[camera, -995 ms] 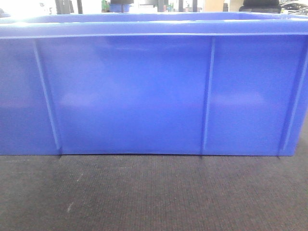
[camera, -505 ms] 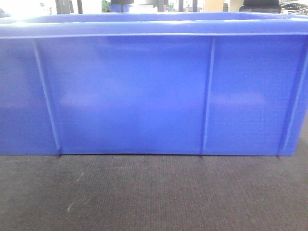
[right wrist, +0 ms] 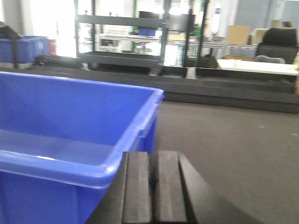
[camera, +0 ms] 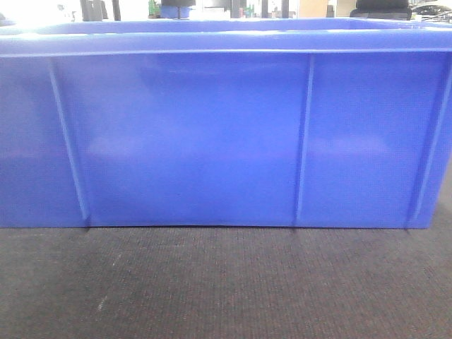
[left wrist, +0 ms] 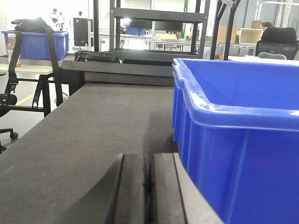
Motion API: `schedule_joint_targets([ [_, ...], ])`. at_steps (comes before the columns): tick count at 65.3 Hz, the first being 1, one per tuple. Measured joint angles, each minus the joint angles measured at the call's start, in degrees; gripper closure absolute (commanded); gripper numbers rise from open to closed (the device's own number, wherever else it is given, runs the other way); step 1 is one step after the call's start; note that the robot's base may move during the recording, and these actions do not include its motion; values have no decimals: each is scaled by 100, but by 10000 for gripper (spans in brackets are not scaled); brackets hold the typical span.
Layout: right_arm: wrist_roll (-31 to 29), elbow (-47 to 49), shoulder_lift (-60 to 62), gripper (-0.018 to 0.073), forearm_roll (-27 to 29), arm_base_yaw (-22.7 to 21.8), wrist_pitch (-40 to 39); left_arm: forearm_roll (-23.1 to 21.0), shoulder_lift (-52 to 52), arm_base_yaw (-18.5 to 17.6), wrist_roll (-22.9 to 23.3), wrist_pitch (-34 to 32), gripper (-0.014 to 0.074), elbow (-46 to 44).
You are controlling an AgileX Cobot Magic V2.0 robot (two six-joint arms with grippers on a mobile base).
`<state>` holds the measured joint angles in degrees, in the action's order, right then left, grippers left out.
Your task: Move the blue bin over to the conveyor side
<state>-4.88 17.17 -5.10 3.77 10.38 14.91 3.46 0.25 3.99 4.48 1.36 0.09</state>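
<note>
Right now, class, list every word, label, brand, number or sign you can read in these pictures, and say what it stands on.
None can be read.
The blue bin: plain walls and rim, no label or print showing.
The conveyor: bare woven belt, no marking.
Left gripper and right gripper: plain dark pads, no text.
Background shelves and boxes: too far and blurred to read anything.

The blue bin [camera: 226,134] stands on the conveyor [camera: 226,282], its long side wall facing the front view and a strip of belt lying bare before it. The left tool [left wrist: 148,186] sits low over the belt just beside the bin's left end wall, and the right tool [right wrist: 150,186] sits just beside the bin's right end, both outside the bin. Behind the conveyor's far edge stands a shelving rack [left wrist: 156,28], and a second crate [left wrist: 35,44] rests on a stand off the belt's left side.
</note>
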Motion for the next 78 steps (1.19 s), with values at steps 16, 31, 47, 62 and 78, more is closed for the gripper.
schedule_joint_targets([
  [16, -261, -1201, 429, 636, 282, -691, -826, 0, 0, 0, 0, 0, 592, 0],
  [31, -274, -1713, 470, 636, 282, -691, -1231, 0, 0, 0, 0, 0, 592, 0],
  [47, -284, -1716, 483, 636, 285, -700, -1316, 0, 0, 0, 0, 0, 592, 0],
  [62, -295, -1716, 483, 636, 294, -700, -1385, 0, 0, 0, 0, 0, 592, 0],
  [78, -295, -1716, 492, 636, 294, -700, -1396, 0, 0, 0, 0, 0, 592, 0],
])
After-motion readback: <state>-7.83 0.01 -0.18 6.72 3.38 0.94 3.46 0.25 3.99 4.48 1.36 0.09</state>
